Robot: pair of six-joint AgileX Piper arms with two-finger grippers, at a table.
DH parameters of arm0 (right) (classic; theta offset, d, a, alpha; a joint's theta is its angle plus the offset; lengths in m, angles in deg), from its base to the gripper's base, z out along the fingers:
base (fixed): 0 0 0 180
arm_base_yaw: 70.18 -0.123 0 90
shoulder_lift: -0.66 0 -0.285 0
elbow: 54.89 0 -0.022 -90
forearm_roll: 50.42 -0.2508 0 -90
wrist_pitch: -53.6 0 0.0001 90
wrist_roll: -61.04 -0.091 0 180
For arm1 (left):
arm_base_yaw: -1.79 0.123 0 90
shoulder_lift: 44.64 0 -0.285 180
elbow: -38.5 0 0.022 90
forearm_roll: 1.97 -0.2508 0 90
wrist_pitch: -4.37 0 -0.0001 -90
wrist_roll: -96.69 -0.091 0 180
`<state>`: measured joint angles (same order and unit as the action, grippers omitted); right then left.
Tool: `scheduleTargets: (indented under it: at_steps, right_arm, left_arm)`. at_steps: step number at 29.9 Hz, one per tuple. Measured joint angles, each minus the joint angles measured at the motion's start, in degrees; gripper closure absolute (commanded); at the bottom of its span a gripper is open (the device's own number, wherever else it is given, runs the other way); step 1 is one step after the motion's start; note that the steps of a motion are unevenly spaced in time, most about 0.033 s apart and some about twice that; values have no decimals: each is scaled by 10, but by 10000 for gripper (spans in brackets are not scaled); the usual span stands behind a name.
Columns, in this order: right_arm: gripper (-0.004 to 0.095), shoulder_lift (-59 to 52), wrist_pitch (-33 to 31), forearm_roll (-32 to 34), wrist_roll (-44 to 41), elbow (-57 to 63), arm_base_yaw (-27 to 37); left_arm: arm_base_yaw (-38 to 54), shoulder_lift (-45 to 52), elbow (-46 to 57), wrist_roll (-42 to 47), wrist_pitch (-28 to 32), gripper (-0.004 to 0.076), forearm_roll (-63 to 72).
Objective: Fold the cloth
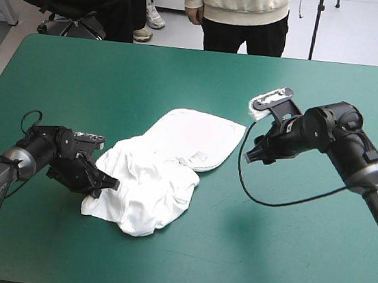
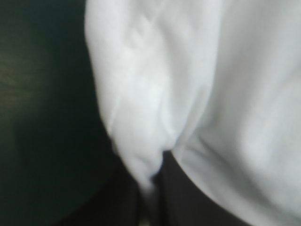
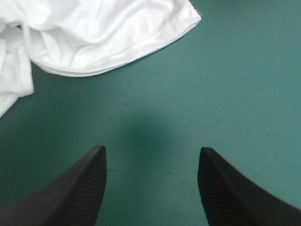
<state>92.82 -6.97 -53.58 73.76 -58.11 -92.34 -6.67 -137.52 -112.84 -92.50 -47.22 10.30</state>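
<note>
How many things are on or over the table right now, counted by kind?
T-shirt: 1, white, crumpled
Gripper: 2, black, the left gripper shut on the T-shirt, the right gripper open over the bare table
Total: 3

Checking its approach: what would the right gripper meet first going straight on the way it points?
Probably the bare teal-green cover: the open right gripper tilts downward, with the T-shirt lying farther ahead, though depth is unclear.
</note>
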Motion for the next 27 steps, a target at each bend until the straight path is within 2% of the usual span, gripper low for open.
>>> scheduleTargets:
  at_steps: [4, 8, 19, 24, 27]
  right_arm:
    - [290, 70, 19, -35, 35, -8, 31]
    - [241, 144, 23, -50, 54, -60, 32]
    - [242, 358, -28, -56, 60, -290, 32]
    - [278, 433, -65, -56, 57, -357, 32]
    - [382, 451, -71, -56, 51, -373, 31]
  left_arm:
    - [0, 0, 0, 0, 0, 741, 0]
    - [0, 0, 0, 0, 0, 741, 1]
    - [0, 0, 0, 0, -1, 741, 2]
    - [0, 0, 0, 0, -1, 741, 2]
    - [0, 0, 0, 0, -1, 741, 2]
